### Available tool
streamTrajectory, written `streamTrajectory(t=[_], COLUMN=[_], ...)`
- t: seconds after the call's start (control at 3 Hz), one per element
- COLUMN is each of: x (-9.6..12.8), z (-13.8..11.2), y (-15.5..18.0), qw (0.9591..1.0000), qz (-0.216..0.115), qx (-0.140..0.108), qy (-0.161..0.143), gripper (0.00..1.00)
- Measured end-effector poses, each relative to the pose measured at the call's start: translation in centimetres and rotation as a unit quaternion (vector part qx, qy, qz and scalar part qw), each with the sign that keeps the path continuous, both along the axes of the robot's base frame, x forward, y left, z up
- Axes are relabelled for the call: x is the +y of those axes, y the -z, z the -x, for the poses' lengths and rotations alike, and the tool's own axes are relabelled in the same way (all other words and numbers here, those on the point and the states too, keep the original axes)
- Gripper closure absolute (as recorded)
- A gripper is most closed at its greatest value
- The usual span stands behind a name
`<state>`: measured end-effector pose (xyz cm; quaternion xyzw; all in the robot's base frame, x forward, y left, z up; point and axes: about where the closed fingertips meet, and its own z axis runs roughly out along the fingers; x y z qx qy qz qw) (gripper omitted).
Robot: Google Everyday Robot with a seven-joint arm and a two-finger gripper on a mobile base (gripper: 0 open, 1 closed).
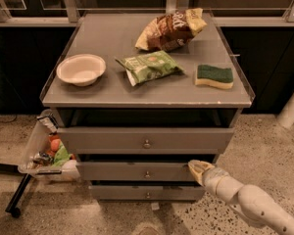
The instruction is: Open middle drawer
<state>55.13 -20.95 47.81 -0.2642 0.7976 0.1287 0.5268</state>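
Gripper [196, 168] with a tan tip, on the end of a white jointed robot arm [252, 207], reaches in from the lower right. It sits at the right end of the middle drawer [132, 171], a wide shallow grey drawer with a flat front. The tip is touching or just beside that front's right edge. The gripper is shut.

The middle drawer stretches away to the gripper's left, and its small round metal knob [147, 174] is well to the left of the tip, at the centre of the front. A dark gap runs along the top of the front.

Just above the gripper is the taller grey top drawer [103, 140] with a larger round knob [146, 144]; its front stands forward, with a dark opening above it. Below and left of the gripper is the slim grey bottom drawer [117, 193].

Higher up, on the flat grey cabinet top [112, 38], lie four things. A green and yellow sponge [214, 76] is almost straight above the gripper. A crumpled green snack packet [149, 66] and a brown and yellow chip bag [171, 29] are up and to the left. A shallow white bowl [81, 69] is farthest left.

Far to the gripper's left, a clear plastic bin [33, 148] hangs tilted at the cabinet's side, holding orange and green items. Speckled stone floor [264, 146] lies beneath the arm.
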Motion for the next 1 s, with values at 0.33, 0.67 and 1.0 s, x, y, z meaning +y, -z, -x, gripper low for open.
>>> streamTrajectory(t=[0.33, 0.67, 1.0], x=[-0.6, -1.9, -2.0], z=[-3.3, -6.1, -7.9], y=[0.9, 1.6, 2.5], qw=[0.9994, 0.9981, 0.9973], qz=[0.017, 0.032, 0.039], qx=[-0.028, -0.051, -0.058], qy=[-0.007, -0.017, -0.025], gripper=[1.0, 1.0, 1.0])
